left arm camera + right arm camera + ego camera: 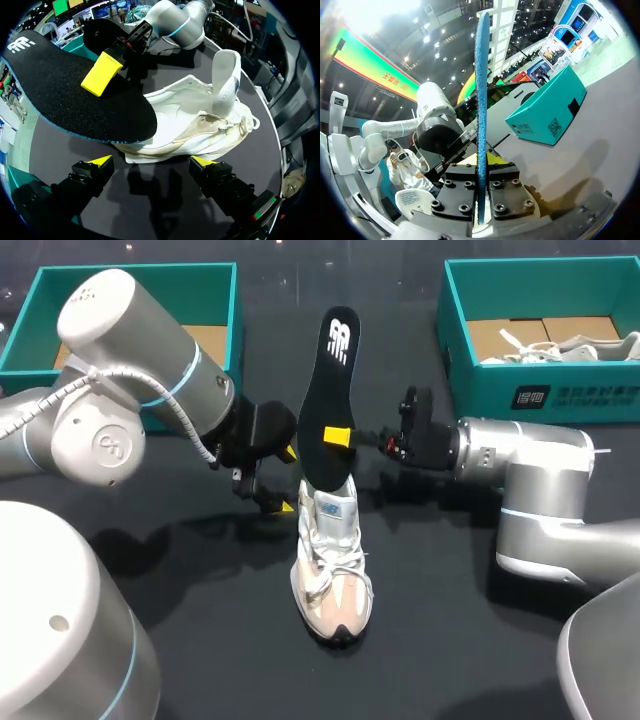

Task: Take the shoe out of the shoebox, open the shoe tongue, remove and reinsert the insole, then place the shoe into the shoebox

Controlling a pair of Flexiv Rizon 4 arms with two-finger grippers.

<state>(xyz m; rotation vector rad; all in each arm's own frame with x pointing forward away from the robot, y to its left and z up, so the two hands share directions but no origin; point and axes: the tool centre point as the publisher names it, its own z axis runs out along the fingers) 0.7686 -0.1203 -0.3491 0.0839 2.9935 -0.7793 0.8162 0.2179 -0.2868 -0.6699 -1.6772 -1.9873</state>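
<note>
A white and beige shoe [331, 565] stands on the black table, toe toward the front edge, with its tongue [224, 80] pulled up. My right gripper [340, 436] is shut on a black insole [331, 390] and holds it on edge above the shoe's heel. The insole's lower end meets the shoe opening; whether it is inside is hidden. In the right wrist view the insole's blue edge [481, 95] runs straight up from between the shut fingers of my right gripper [481, 167]. My left gripper [152, 162] stands open beside the shoe [200, 127], holding nothing, and also shows as the left gripper [283, 480].
A teal shoebox [215, 300] stands at the back left behind my left arm. A second teal shoebox [540, 395] at the back right holds another white shoe [570, 345]. Both arms crowd the middle of the table.
</note>
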